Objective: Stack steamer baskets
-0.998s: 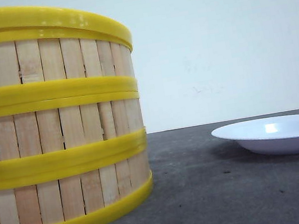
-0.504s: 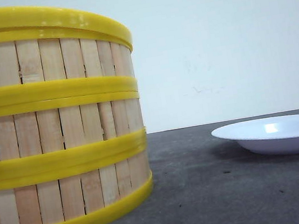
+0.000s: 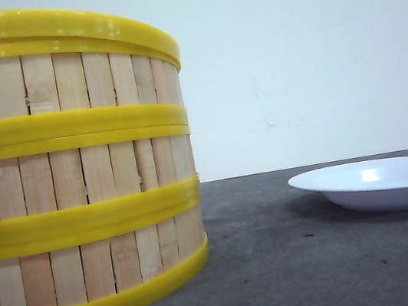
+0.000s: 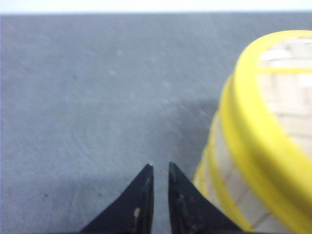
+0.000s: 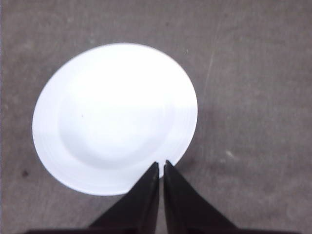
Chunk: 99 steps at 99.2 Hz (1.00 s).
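Three steamer baskets [image 3: 74, 166] of pale slats and yellow rings are stacked; both the left gripper [image 4: 159, 170] and the right gripper [image 5: 161, 168] are closed together, holding nothing.

A plain, pale bluish-white wall [image 3: 304, 52] fills the background at 12 o'clock, marked only by a few faint scuffs. It meets a dark grey, matte table surface [image 3: 299, 262] along a straight horizontal line. The tabletop is lightly speckled and textured. Even, diffuse light falls across the scene, casting a soft shadow on the surface toward 3 o'clock.
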Tool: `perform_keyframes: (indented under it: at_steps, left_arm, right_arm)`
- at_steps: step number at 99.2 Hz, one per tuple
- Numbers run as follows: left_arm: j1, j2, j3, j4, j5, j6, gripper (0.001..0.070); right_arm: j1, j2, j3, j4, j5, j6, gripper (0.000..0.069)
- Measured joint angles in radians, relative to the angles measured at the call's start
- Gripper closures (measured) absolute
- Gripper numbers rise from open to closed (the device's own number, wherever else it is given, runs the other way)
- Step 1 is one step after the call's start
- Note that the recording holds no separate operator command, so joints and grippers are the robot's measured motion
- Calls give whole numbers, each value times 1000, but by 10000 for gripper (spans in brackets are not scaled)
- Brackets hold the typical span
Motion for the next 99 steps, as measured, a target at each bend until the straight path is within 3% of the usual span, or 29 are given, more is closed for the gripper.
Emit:
perform_keyframes:
  at_steps: [18, 33, 52, 99]
  left_arm:
    - [0, -223, -303, 167, -8, -34, 684]
    - [-11, -394, -438, 177, -15, -45, 684]
    - [-24, -449, -489, 246, -27, -45, 684]
    - [-34, -449, -489, 246, -29, -47, 684]
  right_arm:
    - [0, 0, 0, 39, 0, 0, 681]
    - [0, 0, 0, 69, 0, 0, 681]
    - [0, -1, 0, 99, 0, 0, 681]
    - [0, -3, 0, 169, 0, 0, 681]
